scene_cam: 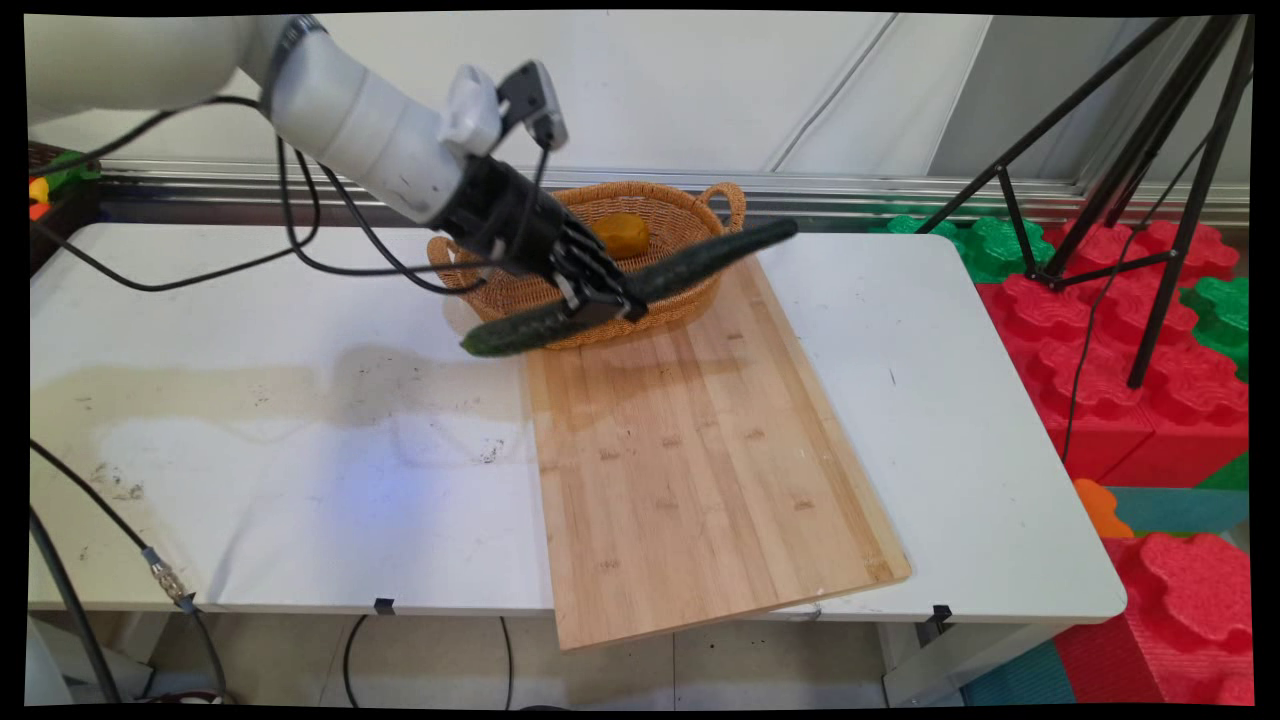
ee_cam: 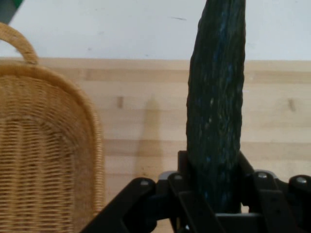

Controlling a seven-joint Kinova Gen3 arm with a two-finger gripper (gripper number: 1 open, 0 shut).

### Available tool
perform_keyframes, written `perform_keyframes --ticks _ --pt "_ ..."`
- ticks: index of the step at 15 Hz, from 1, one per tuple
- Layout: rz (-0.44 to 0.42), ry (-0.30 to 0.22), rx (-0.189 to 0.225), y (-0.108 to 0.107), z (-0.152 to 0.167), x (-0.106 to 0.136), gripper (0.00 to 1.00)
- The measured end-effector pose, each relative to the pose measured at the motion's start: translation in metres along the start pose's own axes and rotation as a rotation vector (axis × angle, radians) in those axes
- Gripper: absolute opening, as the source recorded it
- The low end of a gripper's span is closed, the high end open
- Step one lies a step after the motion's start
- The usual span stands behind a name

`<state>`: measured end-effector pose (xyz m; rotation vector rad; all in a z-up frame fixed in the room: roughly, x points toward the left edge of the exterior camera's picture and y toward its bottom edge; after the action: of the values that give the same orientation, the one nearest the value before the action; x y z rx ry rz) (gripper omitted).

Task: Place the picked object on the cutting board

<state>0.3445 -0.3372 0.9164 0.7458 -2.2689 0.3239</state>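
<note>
Main view: the gripper (scene_cam: 603,298) clamps a cucumber (scene_cam: 640,286) near its middle and holds it in the air in front of the basket (scene_cam: 690,205).
Hand view shows the fingers (ee_cam: 187,174) pressed against both sides of the cucumber (ee_cam: 216,107), which runs up and out of the top edge. The cucumber is long and dark green, tilted, with its right end higher, near the basket's right side, and its left end lower, past the board's (scene_cam: 700,450) left edge over the table (scene_cam: 250,450). The basket is wicker with a looped handle, and stands at the far end of the board (its near wall is partly hidden by the gripper); an orange-yellow thing (scene_cam: 622,234) lies inside it. The wooden board lies lengthwise on the white table, its near end jutting over the table's front edge. A black tripod (scene_cam: 1150,180) stands to the right of the table, over red and green foam blocks (scene_cam: 1150,400).
</note>
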Motion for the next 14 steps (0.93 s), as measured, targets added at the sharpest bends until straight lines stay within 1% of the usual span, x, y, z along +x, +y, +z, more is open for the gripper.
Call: perform_keyframes --ticks 3,9,14 --pt "-0.014 -0.023 -0.014 0.008 0.019 -0.001 0.0" --pt "-0.046 -0.096 -0.04 0.022 0.074 -0.013 0.0" --pt "-0.068 -0.125 -0.051 0.027 0.105 -0.016 0.0"
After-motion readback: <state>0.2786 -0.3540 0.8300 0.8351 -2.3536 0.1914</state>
